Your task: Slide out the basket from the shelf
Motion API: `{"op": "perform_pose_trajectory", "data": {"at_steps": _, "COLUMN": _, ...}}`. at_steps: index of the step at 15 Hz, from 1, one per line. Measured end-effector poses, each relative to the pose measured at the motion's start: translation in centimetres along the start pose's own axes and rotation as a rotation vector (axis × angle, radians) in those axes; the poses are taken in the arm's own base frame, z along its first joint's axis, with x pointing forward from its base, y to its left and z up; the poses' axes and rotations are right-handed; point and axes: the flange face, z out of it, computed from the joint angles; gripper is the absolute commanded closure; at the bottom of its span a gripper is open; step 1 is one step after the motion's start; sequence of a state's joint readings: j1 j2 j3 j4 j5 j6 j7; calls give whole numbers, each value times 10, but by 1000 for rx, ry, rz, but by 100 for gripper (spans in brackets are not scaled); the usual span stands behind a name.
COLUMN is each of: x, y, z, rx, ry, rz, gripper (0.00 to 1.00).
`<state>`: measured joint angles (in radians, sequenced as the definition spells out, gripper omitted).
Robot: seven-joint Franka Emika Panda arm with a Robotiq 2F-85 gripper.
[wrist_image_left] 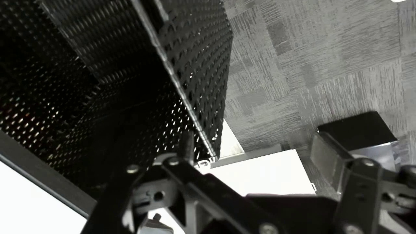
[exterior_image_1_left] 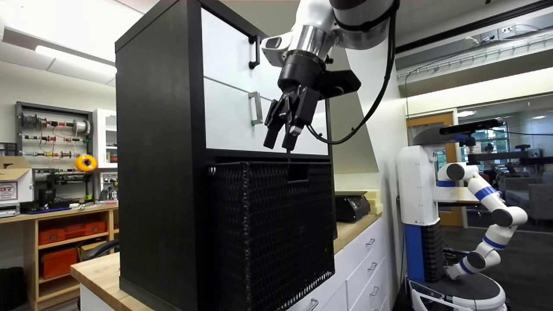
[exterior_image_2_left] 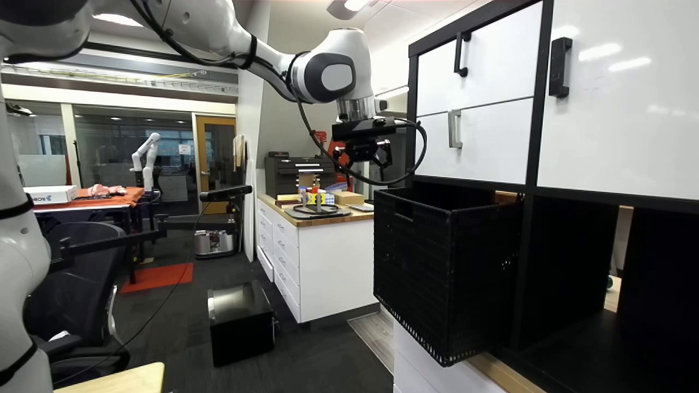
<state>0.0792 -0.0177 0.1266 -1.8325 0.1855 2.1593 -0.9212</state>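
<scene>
The basket (exterior_image_1_left: 285,233) is a black woven bin with a handhold slot in its front. It also shows in an exterior view (exterior_image_2_left: 412,262) and in the wrist view (wrist_image_left: 201,55). It juts partway out of the lower compartment of the shelf (exterior_image_1_left: 155,151), a black cabinet with white fronts, also in an exterior view (exterior_image_2_left: 533,131). My gripper (exterior_image_1_left: 280,141) is open and empty, pointing down above the basket's front rim, apart from it. It also shows in an exterior view (exterior_image_2_left: 362,158). In the wrist view my gripper (wrist_image_left: 256,154) has its fingers wide apart. The basket's rear part is hidden inside the shelf.
Black and grey handles (exterior_image_2_left: 455,128) stick out from the white drawer fronts above the basket. White base cabinets (exterior_image_2_left: 338,262) stand beyond. A black box (exterior_image_2_left: 240,322) sits on the floor. A cable (exterior_image_1_left: 384,86) loops beside the wrist. Another robot (exterior_image_1_left: 471,242) stands in the background.
</scene>
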Motion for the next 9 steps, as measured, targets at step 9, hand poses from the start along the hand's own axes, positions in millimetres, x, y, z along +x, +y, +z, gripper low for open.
{"op": "perform_pose_trajectory", "data": {"at_steps": 9, "x": -19, "y": 27, "z": -59, "rx": 22, "ry": -95, "rz": 469, "gripper": 0}}
